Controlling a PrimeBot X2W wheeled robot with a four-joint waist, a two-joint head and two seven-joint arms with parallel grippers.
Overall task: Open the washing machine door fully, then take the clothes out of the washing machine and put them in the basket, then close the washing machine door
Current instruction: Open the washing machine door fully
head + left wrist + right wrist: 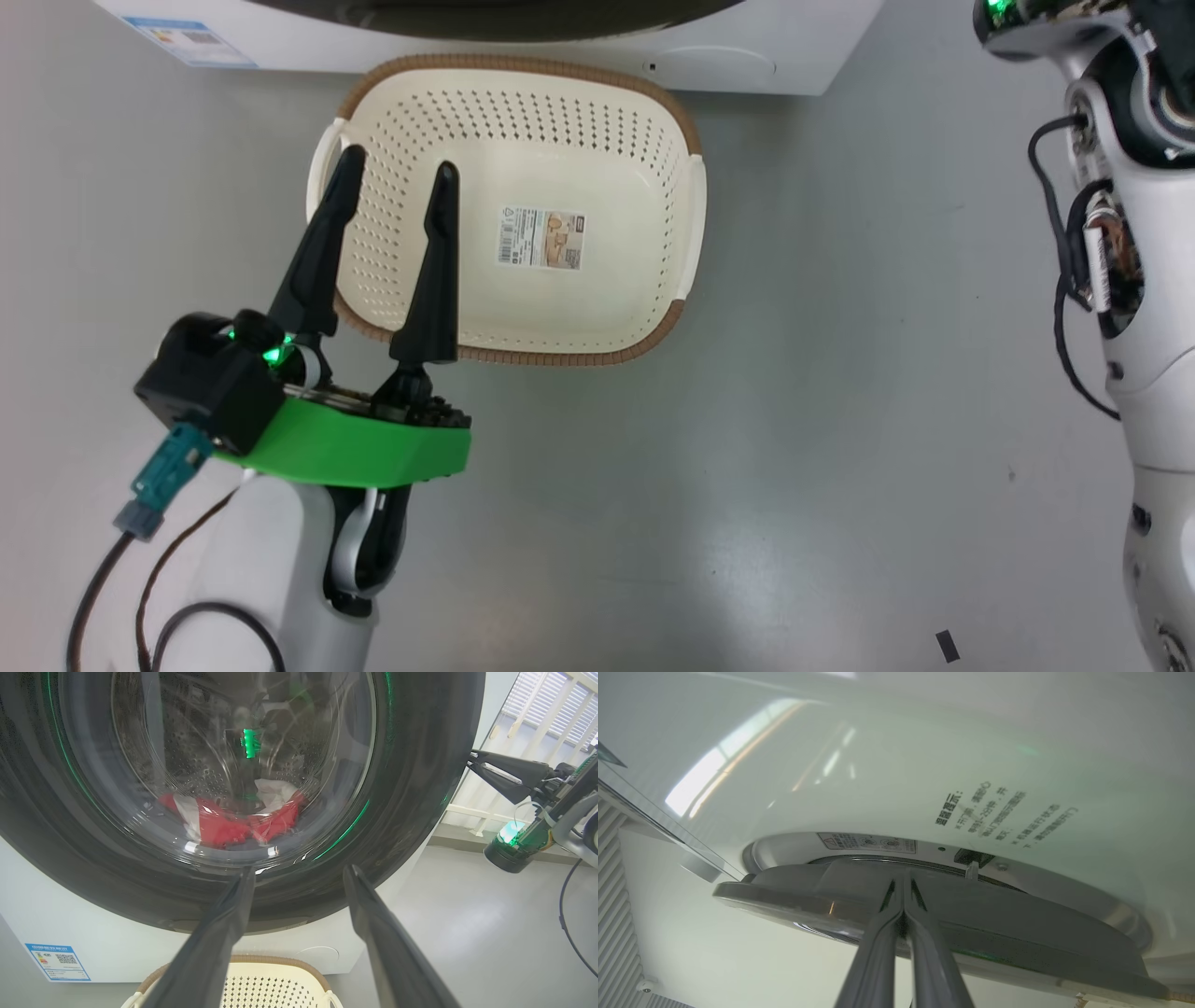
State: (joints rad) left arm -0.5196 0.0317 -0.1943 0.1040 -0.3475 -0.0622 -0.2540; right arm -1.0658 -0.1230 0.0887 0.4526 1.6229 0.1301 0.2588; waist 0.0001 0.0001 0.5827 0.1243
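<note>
The washing machine (93, 933) is white, and its door (420, 765) has a wide black rim and a glass bowl. Behind the glass, red and white clothes (224, 828) lie in the drum. In the right wrist view the door (1017, 933) is seen edge-on, standing slightly off the white front (924, 765). My right gripper (903, 884) is shut, its tips at the door's edge; the same gripper (471, 759) appears beside the rim. My left gripper (400, 163) is open and holds nothing, hanging over the left side of the empty cream basket (523, 65). Its fingers (299, 870) point at the door's lower rim.
The basket (271, 959) sits on the grey floor right against the machine's base (747, 37), near a blue label (191, 42). My right arm (1139, 280) rises along the right edge. A small black mark (948, 646) lies on the floor. Window blinds (551, 714) stand to the right.
</note>
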